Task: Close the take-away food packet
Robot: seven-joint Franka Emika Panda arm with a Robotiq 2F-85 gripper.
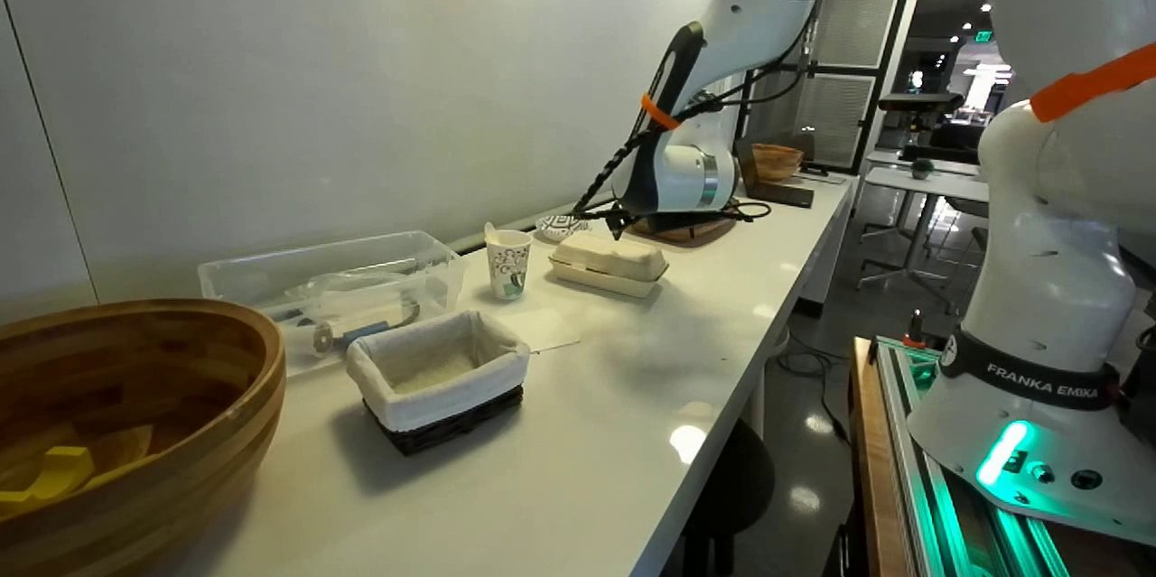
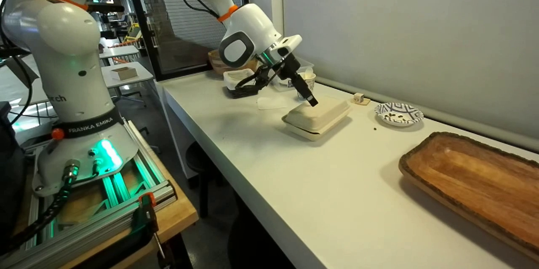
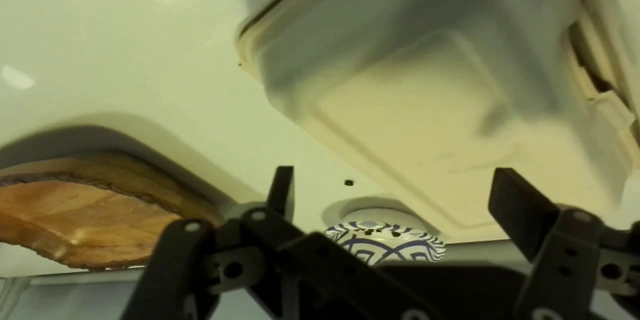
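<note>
The take-away food packet is a beige pulp-fibre box on the white table, seen in both exterior views (image 1: pixel 607 263) (image 2: pixel 322 116). Its lid lies folded down over the base, with a thin dark gap along the seam. In the wrist view the packet (image 3: pixel 425 109) fills the upper right, with a tab and dark gaps along its right edge. My gripper (image 3: pixel 392 182) is open with nothing between its fingers. In an exterior view the gripper (image 2: pixel 312 101) points down at the lid's top; I cannot tell whether it touches.
A patterned bowl (image 2: pixel 399 115) and a wooden tray (image 2: pixel 467 180) stand beside the packet. A paper cup (image 1: pixel 508 265), a white-lined basket (image 1: pixel 433 378), a clear plastic tray (image 1: pixel 334 261) and a large wooden bowl (image 1: pixel 244 378) stand on the other side. A wall runs behind the table.
</note>
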